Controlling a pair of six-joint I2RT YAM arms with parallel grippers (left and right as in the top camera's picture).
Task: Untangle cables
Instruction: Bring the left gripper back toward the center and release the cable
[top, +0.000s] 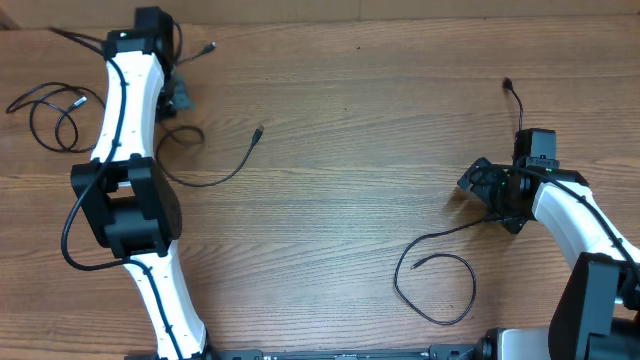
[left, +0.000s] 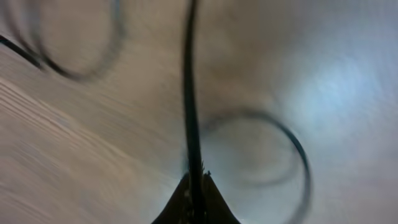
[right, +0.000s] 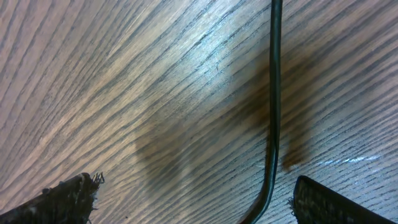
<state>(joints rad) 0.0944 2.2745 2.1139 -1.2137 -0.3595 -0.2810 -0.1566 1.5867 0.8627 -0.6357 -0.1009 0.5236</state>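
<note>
Several thin black cables lie apart on the wooden table. My left gripper (top: 178, 98) at the far left is shut on one cable (left: 189, 93), which runs straight up out of the closed jaws (left: 194, 190). The view is blurred, with a cable loop (left: 300, 163) beyond. That cable curves right to a plug end (top: 259, 131). My right gripper (top: 487, 195) is open low over the table. Another cable (right: 273, 93) lies between its fingers (right: 196, 190), close to the right finger. This cable runs from a plug (top: 508, 85) down to a loose loop (top: 437, 237).
A separate looped cable (top: 80, 100) lies at the far left edge. Another plug end (top: 208, 46) lies near the top behind the left arm. The left arm (top: 130, 110) stretches from the near edge to the far left.
</note>
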